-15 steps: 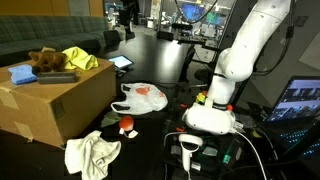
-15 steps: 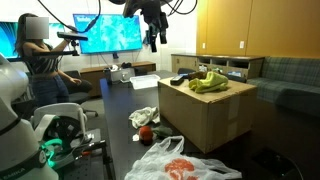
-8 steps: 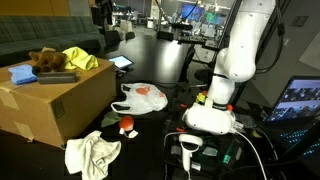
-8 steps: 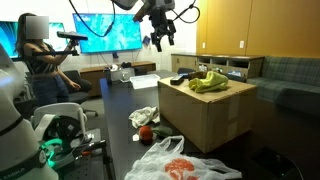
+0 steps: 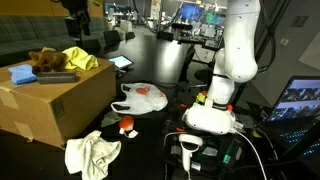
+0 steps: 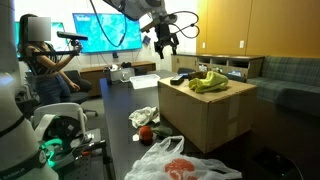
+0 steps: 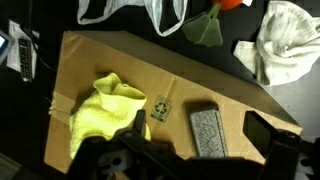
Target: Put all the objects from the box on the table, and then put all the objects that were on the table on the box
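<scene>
Fingers [image 6: 165,41] spread wide, empty, hanging in air above box [image 6: 205,112]. Box sits on dark desk [image 5: 155,58]. Wrist view looks down on box top. On box top: yellow cloth [image 7: 110,105], grey block [image 7: 207,131] beside it, brown plush toy [image 5: 44,60], blue item [image 5: 22,73]. On desk beside box: crumpled white cloth [image 5: 92,152]; plastic bag [image 5: 143,97] with orange print; small red item [image 5: 126,125] between them.

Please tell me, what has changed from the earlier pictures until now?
The gripper swung toward the box and now hangs above its top, jaws open, holding nothing. Nothing was grasped or released. The yellow cloth on the box, the white cloth and the plastic bag on the table stayed in place.
</scene>
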Motion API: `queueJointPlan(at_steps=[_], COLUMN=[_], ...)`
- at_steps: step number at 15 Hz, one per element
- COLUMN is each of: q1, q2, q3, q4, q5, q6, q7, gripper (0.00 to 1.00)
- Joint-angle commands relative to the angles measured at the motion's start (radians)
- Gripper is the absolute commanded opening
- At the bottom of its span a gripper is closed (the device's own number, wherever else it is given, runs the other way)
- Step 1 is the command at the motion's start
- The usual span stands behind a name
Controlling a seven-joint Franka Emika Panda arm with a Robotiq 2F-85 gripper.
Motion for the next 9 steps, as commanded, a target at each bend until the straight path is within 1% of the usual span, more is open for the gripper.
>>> queueJointPlan(at_steps=[1,4,6,9], q1=[0.033,0.026,0.009,-0.008], q2=[0.123,0.194,0.228,0.277], q3=[-0.016,-0.019,-0.017,-0.019], q4=[0.133,0.183,0.195,0.215], q5=[0.029,0.080,0.139,0.210], q6=[0.033,0.083,0.123,0.153], q7=[-0.067,-0.151,-0.220,-0.303], gripper=[1.00,1.00,1.00,1.00])
